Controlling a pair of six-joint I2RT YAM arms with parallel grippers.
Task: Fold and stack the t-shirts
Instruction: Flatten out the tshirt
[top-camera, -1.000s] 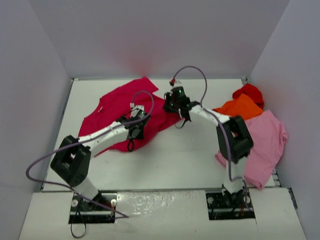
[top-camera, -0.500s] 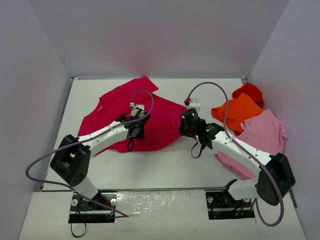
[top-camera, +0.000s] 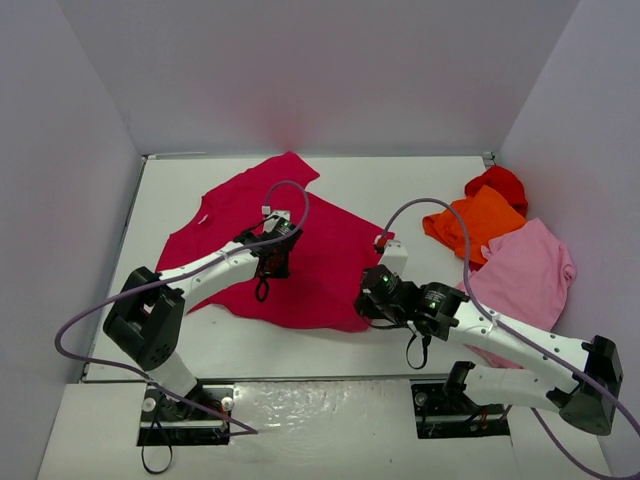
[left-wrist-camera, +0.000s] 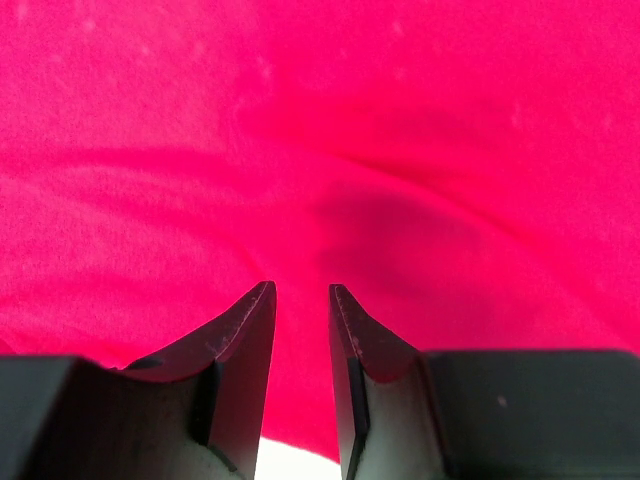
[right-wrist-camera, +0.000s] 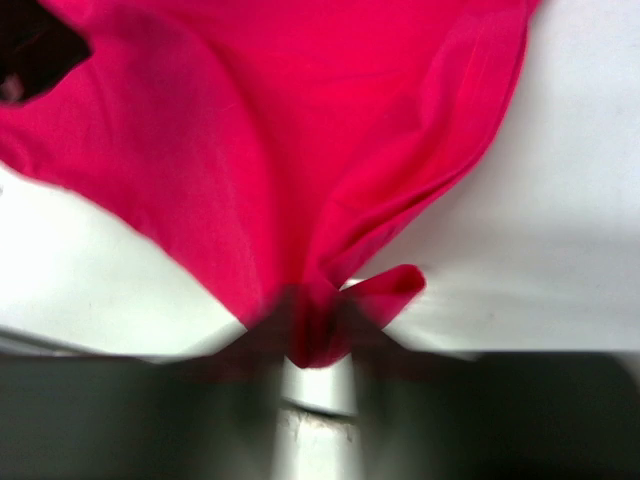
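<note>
The large crimson t-shirt (top-camera: 320, 270) lies spread across the left and middle of the white table (top-camera: 400, 185). My left gripper (top-camera: 272, 262) rests on its middle. In the left wrist view its fingers (left-wrist-camera: 302, 292) stand a little apart, with the cloth (left-wrist-camera: 350, 120) beneath them and nothing pinched. At the shirt's near right corner my right gripper (top-camera: 370, 305) is opening on a bunched corner of the crimson cloth (right-wrist-camera: 250, 130), which trails from its blurred fingers (right-wrist-camera: 318, 320). The pink shirt (top-camera: 530, 280), orange shirt (top-camera: 480, 222) and red shirt (top-camera: 497, 184) lie piled at the right.
Grey-white walls (top-camera: 90, 150) close in the table on the left, back and right. The right arm's cable (top-camera: 440, 215) loops above the table near the orange shirt. The table's near edge (top-camera: 300, 378) runs just behind the arm bases.
My right arm has swung from the far middle toward the near edge, dragging the crimson shirt's right corner with it and stretching the cloth out. The left gripper has stayed put.
</note>
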